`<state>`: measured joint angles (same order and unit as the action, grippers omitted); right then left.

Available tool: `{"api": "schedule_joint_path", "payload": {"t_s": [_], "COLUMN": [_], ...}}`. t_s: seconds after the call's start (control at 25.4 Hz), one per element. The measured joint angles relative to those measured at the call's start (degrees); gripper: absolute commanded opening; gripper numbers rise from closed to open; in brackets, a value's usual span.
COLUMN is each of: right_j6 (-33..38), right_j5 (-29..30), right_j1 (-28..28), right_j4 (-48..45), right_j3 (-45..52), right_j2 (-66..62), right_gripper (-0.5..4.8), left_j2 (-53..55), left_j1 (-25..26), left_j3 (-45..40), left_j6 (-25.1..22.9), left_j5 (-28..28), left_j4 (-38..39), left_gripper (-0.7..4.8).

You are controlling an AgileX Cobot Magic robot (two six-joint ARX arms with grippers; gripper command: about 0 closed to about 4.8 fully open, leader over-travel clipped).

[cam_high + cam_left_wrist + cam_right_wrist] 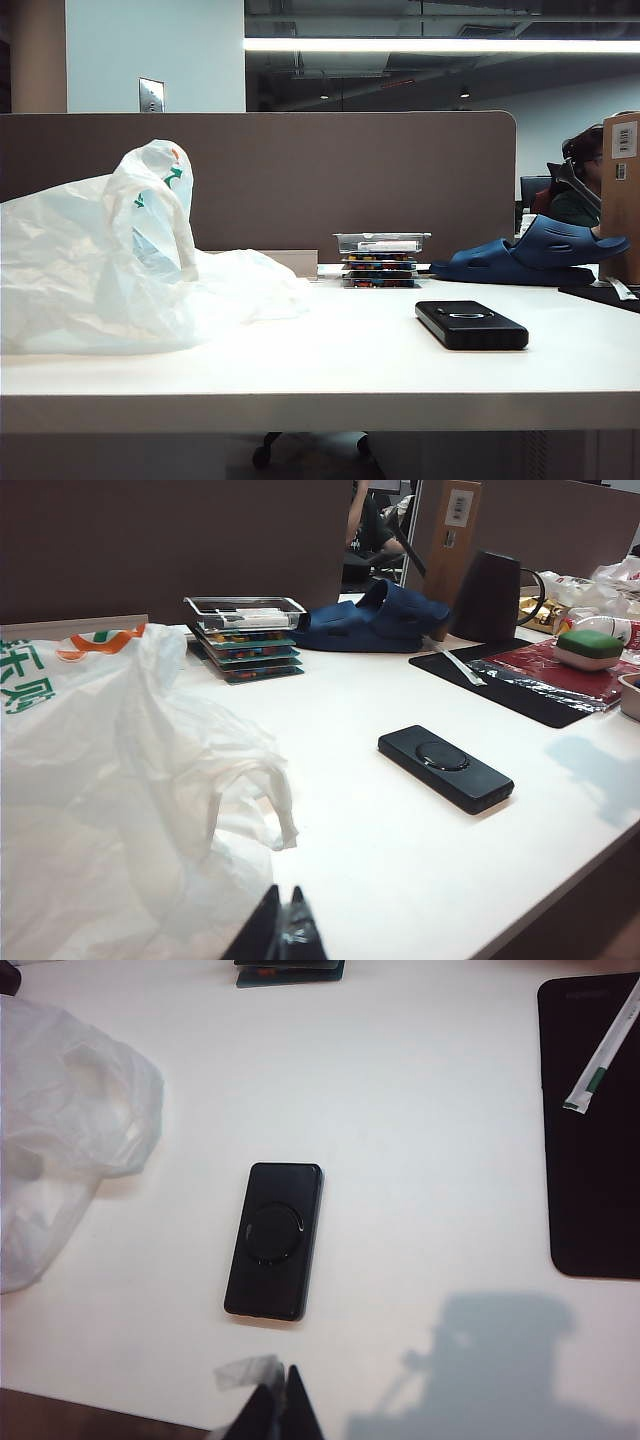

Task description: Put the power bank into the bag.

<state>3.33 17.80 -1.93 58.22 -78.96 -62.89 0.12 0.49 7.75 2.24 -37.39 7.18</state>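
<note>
One power bank point(274, 1241) lies flat on the worktop point(430, 1140) just ahead of the right gripper point(277, 1405), whose jaws are pressed together and empty, probably lining up for a pick. One bag point(120, 800) slumps crumpled beside the left gripper point(282, 930), likewise closed and holding nothing, its mouth not yet spread.

clear boxes point(381, 243) stacked | blue clog point(535, 255) beside them | black mat point(592, 1120) holds wrapped straw point(602, 1052)
</note>
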Motion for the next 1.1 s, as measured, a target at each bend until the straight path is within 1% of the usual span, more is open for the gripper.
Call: {"api": "schedule_joint_path", "payload": {"t_s": [0.12, 0.2, 0.28, 0.35, 0.47, 0.63, 0.83, 0.91, 1.03, 1.06, 1.1], "right_j6": [0.0, 0.0, 0.1, 1.0, 2.8, 4.8, 5.5, 5.7, 5.7, 5.7, 5.7], "right_j5": [-0.1, -0.1, -0.9, -3.7, -5.9, -6.1, -6.3, -6.7, -8.0, -8.5, -9.8], "right_j1": [2.7, 6.8, 9.0, 12.1, 15.7, 18.4, 19.3, 20.2, 20.3, 20.3, 20.2], "right_j4": [0.7, 0.6, 0.6, 0.8, 0.8, 0.9, 0.8, 1.4, 2.6, 2.8, 4.0], "right_j3": [-2.8, -6.5, -7.6, -8.9, -11.0, -12.5, -15.0, -16.3, -17.7, -17.9, -18.6], "right_j2": [-2.5, -6.8, -9.2, -12.0, -17.9, -23.4, -29.2, -34.2, -37.9, -38.8, -41.0], "right_gripper": [-0.06, -0.06, -0.06, -0.05, -0.05, -0.05, -0.04, 0.26, 0.72, 1.09, 1.28], "left_j2": [0.0, 0.0, 0.0, 0.0, 0.0, 0.0, 0.0, 0.0, 0.0, 0.0, 0.0], "left_j1": [0.0, 0.0, 0.0, 0.0, 0.0, 0.0, 0.0, 0.0, 0.0, 0.0, 0.0], "left_j3": [0.0, 0.0, 0.0, 0.0, 0.0, 0.0, 0.0, 0.0, 0.0, 0.0, 0.0], "left_j6": [0.0, 0.0, 0.0, 0.0, 0.0, 0.0, 0.0, 0.0, 0.0, 0.0, 0.0], "left_j5": [0.0, 0.0, 0.0, 0.0, 0.0, -0.1, 0.0, 0.0, 0.0, 0.0, 0.0], "left_j4": [0.0, 0.1, 0.3, 0.4, 0.4, 0.4, 0.4, 0.4, 0.4, 0.4, 0.4], "left_gripper": [-0.06, -0.06, -0.06, -0.06, -0.06, -0.06, -0.06, -0.06, -0.06, -0.06, -0.06]}}
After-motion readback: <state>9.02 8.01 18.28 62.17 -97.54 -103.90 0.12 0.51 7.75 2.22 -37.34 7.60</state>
